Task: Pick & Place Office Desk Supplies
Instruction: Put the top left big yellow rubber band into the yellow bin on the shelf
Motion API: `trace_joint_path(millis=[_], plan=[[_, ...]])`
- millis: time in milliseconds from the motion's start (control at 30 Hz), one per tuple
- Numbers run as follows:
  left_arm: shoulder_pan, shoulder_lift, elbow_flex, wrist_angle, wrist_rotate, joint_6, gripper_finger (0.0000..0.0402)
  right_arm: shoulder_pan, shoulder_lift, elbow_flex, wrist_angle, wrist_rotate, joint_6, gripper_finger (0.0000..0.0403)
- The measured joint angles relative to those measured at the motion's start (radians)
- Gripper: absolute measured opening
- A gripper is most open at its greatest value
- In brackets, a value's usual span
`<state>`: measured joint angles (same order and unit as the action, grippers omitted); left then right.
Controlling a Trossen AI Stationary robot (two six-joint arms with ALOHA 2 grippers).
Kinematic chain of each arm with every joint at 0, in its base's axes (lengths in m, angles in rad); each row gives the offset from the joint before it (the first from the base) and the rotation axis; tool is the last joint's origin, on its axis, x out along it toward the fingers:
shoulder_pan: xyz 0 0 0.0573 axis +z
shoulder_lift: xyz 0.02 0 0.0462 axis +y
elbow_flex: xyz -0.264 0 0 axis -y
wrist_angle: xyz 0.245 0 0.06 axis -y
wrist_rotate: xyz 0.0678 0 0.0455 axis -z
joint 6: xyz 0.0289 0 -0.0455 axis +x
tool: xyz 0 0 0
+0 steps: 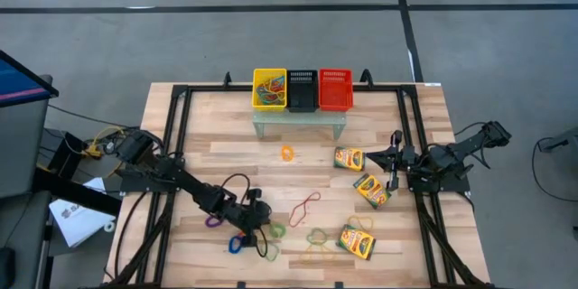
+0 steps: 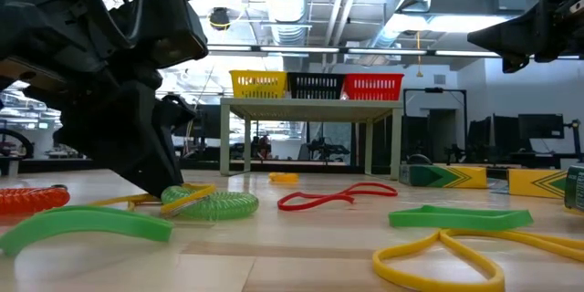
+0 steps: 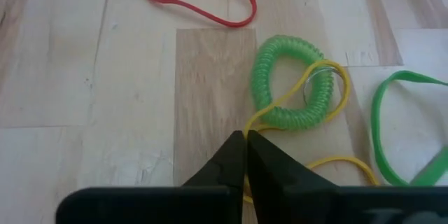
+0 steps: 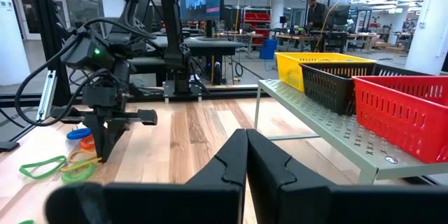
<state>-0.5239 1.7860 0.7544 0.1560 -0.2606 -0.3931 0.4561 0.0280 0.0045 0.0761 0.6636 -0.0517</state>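
The left gripper (image 3: pixel 246 136) is down on the wooden bench (image 1: pixel 226 158), its fingers pinching a yellow rubber band (image 3: pixel 297 94) that lies across a green coiled loop (image 3: pixel 276 77). The right gripper (image 4: pixel 246 140) hovers near the crayon boxes (image 1: pixel 370 190), fingers pressed together, holding nothing.

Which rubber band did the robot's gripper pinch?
The thin yellow rubber band, the one draped across the green coiled loop. The left gripper is shut on it. The red band and the green band lie untouched.
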Motion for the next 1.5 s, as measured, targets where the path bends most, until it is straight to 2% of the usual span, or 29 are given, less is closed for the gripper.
trace_joint_path(millis=[267, 433, 700, 800, 900, 1067, 1267, 1400, 1500], plan=[[0.043, -0.132, -0.002, -0.003, 0.001, 0.003, 0.0002, 0.000, 0.000, 0.000, 0.000, 0.000, 0.000, 0.0004], [0.096, -0.266, -0.001, 0.002, -0.003, 0.078, 0.0003, 0.000, 0.000, 0.000, 0.000, 0.000, 0.000, 0.0004], [0.226, -0.490, -0.001, 0.008, -0.132, 0.334, 0.0002, 0.000, 0.000, 0.000, 0.000, 0.000, -0.001, 0.0004], [0.307, -0.558, -0.001, 0.030, -0.196, 0.451, 0.0003, 0.000, 0.000, 0.000, 0.000, 0.000, -0.003, 0.0004], [0.414, -0.600, -0.001, 0.100, -0.213, 0.552, 0.0001, -0.001, 0.000, 0.000, 0.000, 0.000, -0.005, 0.0004], [0.622, -0.608, 0.000, 0.207, -0.203, 0.655, 0.0004, 0.000, 0.000, 0.000, 0.000, 0.000, -0.008, 0.0004], [0.872, -0.549, 0.000, 0.271, -0.088, 0.644, 0.0002, 0.000, 0.000, 0.000, 0.000, 0.000, -0.008, 0.0004], [0.974, -0.507, 0.000, 0.336, -0.051, 0.579, 0.0007, 0.000, 0.000, 0.000, 0.000, 0.000, -0.008, 0.0004], [1.008, -0.478, 0.000, 0.347, 0.014, 0.518, 0.0013, 0.000, 0.000, 0.000, 0.000, 0.000, -0.008, 0.0004]])
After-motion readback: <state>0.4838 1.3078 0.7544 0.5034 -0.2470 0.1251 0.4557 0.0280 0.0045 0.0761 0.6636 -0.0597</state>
